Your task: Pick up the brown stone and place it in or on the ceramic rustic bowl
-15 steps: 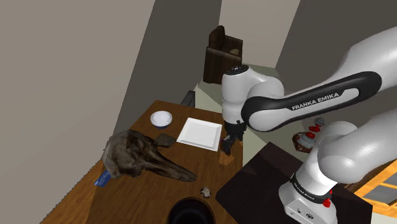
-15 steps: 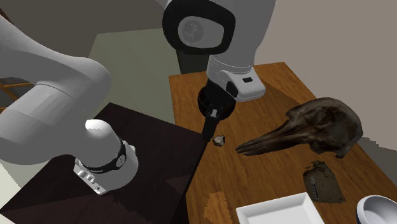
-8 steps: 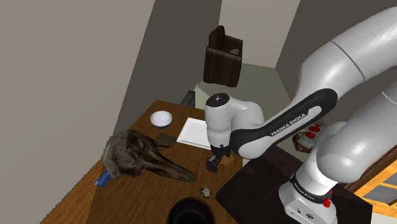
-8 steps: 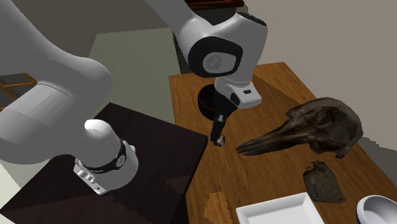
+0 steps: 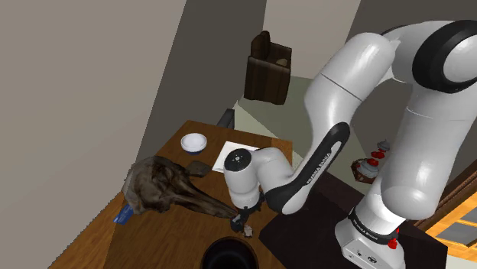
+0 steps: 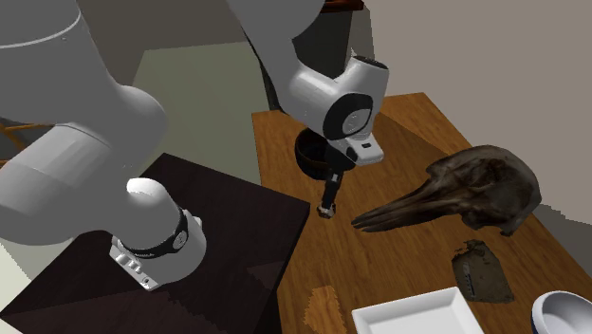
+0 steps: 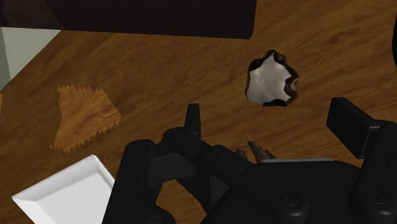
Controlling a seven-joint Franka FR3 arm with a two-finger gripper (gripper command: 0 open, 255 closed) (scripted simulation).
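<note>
The stone is a small jagged lump, pale with dark brown edges, lying on the wooden table near the stand's edge. My gripper is open and low over the table. The stone lies just beyond the fingertips, between their lines, and is not touched. In the shoulder view the gripper hangs right at the stone. In the second exterior view the gripper reaches down to the stone. A dark round bowl stands close by at the table's near end, also seen as the dark bowl behind the hand. A small white bowl sits at the far end.
A large dark animal skull lies across the table beside the stone. A white square plate and a grey-brown slab lie farther along. The stand's dark box borders the table. A brown armchair stands beyond.
The arm has swung from near the white plate toward the table's near end and dropped. The gripper has come down to the stone, which has not moved.
</note>
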